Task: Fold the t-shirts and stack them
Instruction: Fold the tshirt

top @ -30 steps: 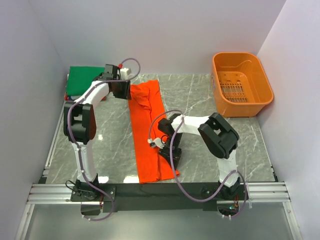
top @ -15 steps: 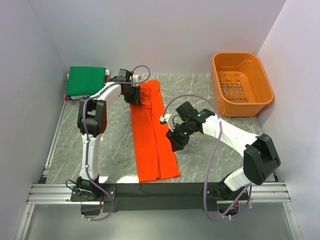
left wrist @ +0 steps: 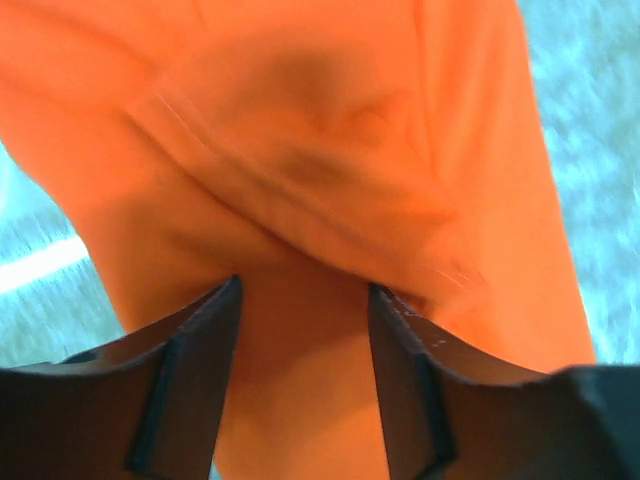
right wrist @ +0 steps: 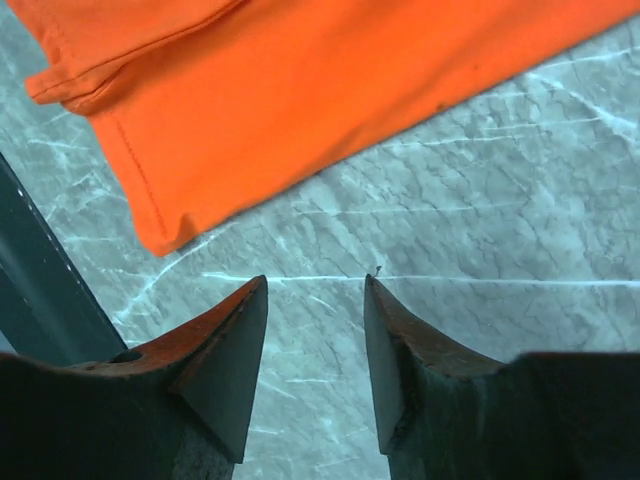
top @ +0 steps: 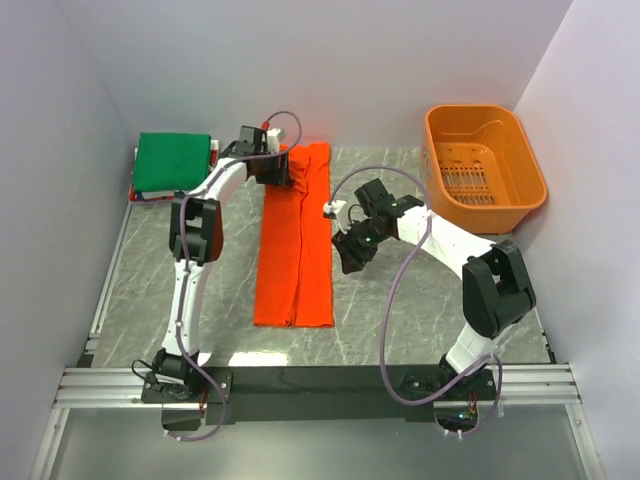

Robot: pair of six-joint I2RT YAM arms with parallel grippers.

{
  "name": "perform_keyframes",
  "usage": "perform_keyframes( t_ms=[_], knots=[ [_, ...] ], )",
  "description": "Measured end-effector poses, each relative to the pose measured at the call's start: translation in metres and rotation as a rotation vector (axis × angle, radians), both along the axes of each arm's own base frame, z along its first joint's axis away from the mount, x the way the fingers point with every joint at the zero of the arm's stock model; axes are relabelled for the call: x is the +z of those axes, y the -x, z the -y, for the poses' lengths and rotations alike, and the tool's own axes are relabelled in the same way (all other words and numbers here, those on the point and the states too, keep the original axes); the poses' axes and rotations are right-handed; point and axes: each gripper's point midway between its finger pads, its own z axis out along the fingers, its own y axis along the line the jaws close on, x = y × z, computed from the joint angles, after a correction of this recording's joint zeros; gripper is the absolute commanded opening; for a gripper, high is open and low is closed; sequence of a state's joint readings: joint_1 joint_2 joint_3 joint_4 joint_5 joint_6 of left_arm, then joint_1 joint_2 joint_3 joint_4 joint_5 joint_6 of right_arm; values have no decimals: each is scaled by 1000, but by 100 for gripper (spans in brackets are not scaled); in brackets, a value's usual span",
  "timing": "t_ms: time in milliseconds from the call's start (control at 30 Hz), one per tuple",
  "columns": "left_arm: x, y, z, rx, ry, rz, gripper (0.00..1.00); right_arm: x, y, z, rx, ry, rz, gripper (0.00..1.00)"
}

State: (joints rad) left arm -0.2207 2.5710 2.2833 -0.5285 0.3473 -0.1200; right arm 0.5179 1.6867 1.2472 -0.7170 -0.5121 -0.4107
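Note:
The bright orange-red t-shirt (top: 296, 240) lies folded lengthwise as a long strip down the middle of the table. My left gripper (top: 272, 168) is low over its far end, and the left wrist view shows the jaws apart with wrinkled orange cloth (left wrist: 300, 150) under and between the fingers (left wrist: 200, 350). My right gripper (top: 352, 255) is just right of the strip, open over bare marble, with the shirt's hemmed corner (right wrist: 160, 225) ahead of it. A folded green t-shirt (top: 172, 162) rests at the back left on thinner white and red ones (top: 141, 195).
An orange plastic basket (top: 483, 165) stands at the back right. White walls close in the table (top: 420, 300) on the left, back and right. A metal rail (top: 320, 382) runs along the near edge by the arm bases.
The shirt strip has been drawn toward the back and straightened. My left gripper moved right along its far end and opened wider. My right gripper came off the shirt, moved toward the back and opened.

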Motion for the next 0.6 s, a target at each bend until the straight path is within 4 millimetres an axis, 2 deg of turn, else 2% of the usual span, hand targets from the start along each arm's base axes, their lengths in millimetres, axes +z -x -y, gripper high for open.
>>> perform_keyframes(
  t_ms=[67, 133, 200, 267, 367, 400, 433, 500, 567, 600],
  knots=[
    [5, 12, -2, -27, 16, 8, 63, 1, 1, -2, 11, -4, 9, 54],
    [13, 35, -9, -52, 28, 5, 70, 1, 5, -5, 34, -10, 40, 58],
    [41, 57, -15, -77, 65, 40, 73, 2, 17, -7, 74, -17, 89, 62],
    [87, 82, -25, -105, 117, 125, 73, 6, 35, -7, 134, -24, 149, 66],
    [171, 133, -53, -159, 153, 332, 72, 18, 61, -10, 235, -54, 264, 67],
    [191, 146, -61, -177, 145, 402, 71, 24, 67, -13, 272, -74, 320, 67],
    [212, 168, -73, -209, 120, 482, 70, 27, 75, -16, 315, -87, 367, 67],
    [225, 207, -83, -282, 57, 582, 68, 30, 89, -25, 404, -109, 446, 66],
    [208, 248, -83, -392, -11, 610, 68, 23, 102, -33, 477, -115, 477, 65],
    [194, 270, -81, -455, -40, 612, 67, 17, 108, -38, 515, -112, 490, 64]
  ],
)
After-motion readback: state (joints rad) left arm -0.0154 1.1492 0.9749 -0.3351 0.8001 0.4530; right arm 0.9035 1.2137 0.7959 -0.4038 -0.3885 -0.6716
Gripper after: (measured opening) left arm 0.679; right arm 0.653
